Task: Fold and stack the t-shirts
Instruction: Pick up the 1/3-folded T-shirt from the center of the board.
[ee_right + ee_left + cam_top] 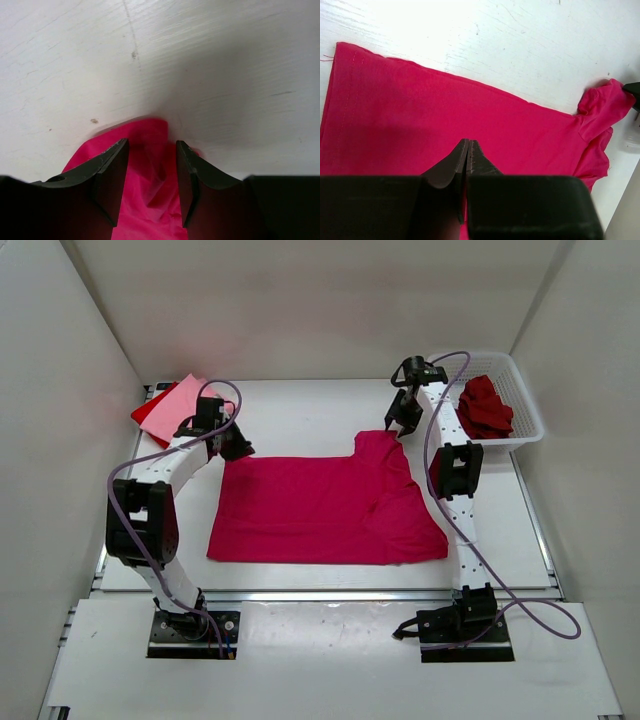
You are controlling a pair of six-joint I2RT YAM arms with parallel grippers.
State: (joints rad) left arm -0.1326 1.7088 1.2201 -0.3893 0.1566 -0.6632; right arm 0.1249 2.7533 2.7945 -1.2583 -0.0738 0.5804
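Observation:
A magenta t-shirt [320, 510] lies spread flat in the middle of the table, its right side folded over. My left gripper [238, 447] hovers at its far left corner, shut, with nothing visible between its tips [468, 141]; the magenta cloth [445, 115] lies beneath. My right gripper [398, 430] is at the far right sleeve. Its jaws [151, 142] stand open on either side of a raised bunch of magenta cloth [150, 200], without pinching it. A light pink t-shirt [190, 395] lies folded on a bright red one [148, 412] at the far left. A dark red t-shirt [485, 407] lies crumpled in the basket.
The white lattice basket [528, 410] stands at the far right corner against the wall. White enclosure walls close in the table on the left, back and right. Purple cables loop off both arms.

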